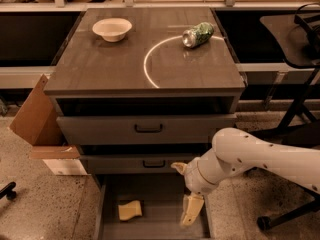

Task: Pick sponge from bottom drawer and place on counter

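The pale yellow sponge [130, 210] lies on the floor of the open bottom drawer [159, 223], towards its left side. My gripper [180, 195] hangs over the right half of that drawer, to the right of the sponge and apart from it. Its yellowish fingers [192, 210] are spread wide and hold nothing. The white arm reaches in from the right. The counter [125, 64] is the dark wood-grain cabinet top with a white arc line, above the drawers.
A white bowl [112, 29] and a crushed green can [198, 34] sit on the counter. Two upper grey drawers [145, 129] with black handles stick out slightly. A cardboard box [37, 121] stands at the cabinet's left. A black chair [295, 44] stands at the right.
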Robot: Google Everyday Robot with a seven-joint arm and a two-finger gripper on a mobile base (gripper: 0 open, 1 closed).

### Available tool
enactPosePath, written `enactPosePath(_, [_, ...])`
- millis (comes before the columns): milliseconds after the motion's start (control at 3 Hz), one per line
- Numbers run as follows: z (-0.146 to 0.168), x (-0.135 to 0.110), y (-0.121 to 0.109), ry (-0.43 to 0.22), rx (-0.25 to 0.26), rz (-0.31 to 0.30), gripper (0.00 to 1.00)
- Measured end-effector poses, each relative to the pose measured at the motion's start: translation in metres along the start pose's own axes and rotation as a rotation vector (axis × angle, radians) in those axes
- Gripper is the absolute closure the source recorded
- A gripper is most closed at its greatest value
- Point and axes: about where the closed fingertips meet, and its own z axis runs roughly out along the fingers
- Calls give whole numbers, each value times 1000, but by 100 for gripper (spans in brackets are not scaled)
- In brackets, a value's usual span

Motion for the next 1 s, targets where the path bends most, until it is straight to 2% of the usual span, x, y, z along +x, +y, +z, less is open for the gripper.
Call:
enactPosePath(333, [26,10,-8,12,-6,-4,0])
enactPosePath(667, [69,27,-20,-4,2,-17,0])
enactPosePath(1000, [157,54,-26,-75,-28,1,0])
